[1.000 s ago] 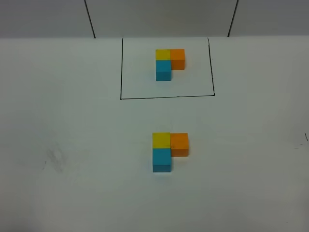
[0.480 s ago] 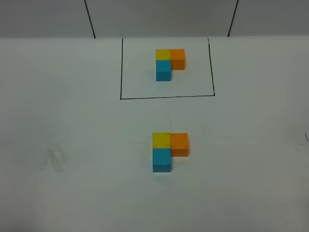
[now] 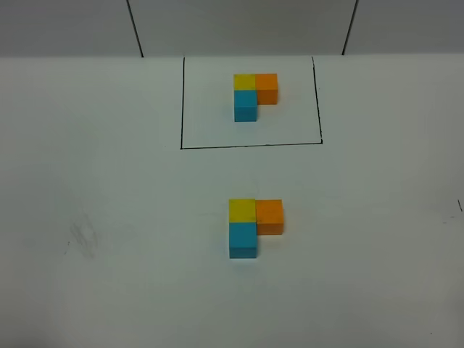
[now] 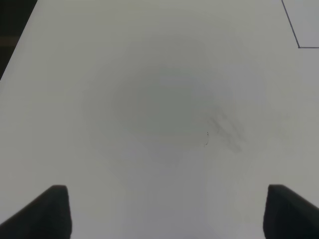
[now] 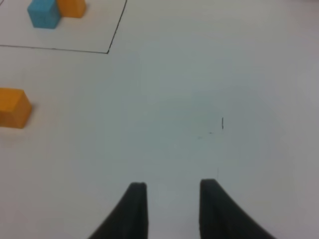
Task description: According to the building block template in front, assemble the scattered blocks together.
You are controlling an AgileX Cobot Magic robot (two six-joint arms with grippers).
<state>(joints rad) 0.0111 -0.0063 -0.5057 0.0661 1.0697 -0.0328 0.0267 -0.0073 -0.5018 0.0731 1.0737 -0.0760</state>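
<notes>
The building block template [image 3: 250, 94] is an L of yellow, orange and blue cubes inside a thin black rectangle at the back of the white table. In front of it the loose yellow cube [image 3: 241, 209], orange cube [image 3: 269, 214] and cyan-blue cube [image 3: 243, 238] sit touching in the same L. The right wrist view shows the loose orange cube [image 5: 14, 107] and part of the template [image 5: 44, 12]. My left gripper [image 4: 168, 194] is open wide over bare table. My right gripper [image 5: 172, 191] is open by a narrow gap and empty. Neither gripper shows in the exterior high view.
A faint grey smudge [image 3: 83, 235] marks the table at the left; it also shows in the left wrist view [image 4: 227, 130]. The table's left edge [image 4: 20, 45] borders a dark area. A corner of the black rectangle [image 4: 298, 46] lies far from the left gripper.
</notes>
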